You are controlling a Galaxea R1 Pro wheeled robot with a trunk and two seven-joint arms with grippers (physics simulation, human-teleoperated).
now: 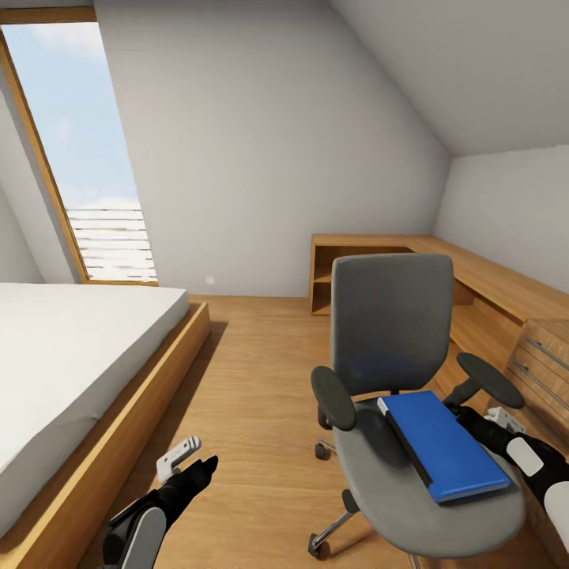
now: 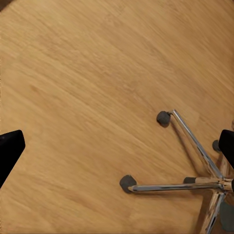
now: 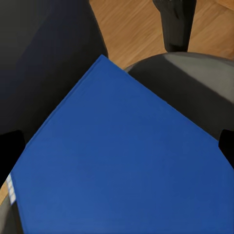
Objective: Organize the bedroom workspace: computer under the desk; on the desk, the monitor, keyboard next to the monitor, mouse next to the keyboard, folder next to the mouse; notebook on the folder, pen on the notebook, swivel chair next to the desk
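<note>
Lower right of the head frame, the blue folder (image 1: 444, 444) lies flat on the seat of the swivel chair (image 1: 391, 332), its long axis running diagonally toward the bottom-right corner, and our right gripper (image 3: 117, 146) hovers directly over it with fingers (image 3: 10, 148) spread wide, empty. We judge the right arm far nearer, though the chair's armrest (image 1: 490, 378) crowds that side. Our left gripper (image 2: 117, 146), fingers likewise apart, hangs over bare floor (image 2: 83, 87) beside the bed (image 1: 71, 356).
</note>
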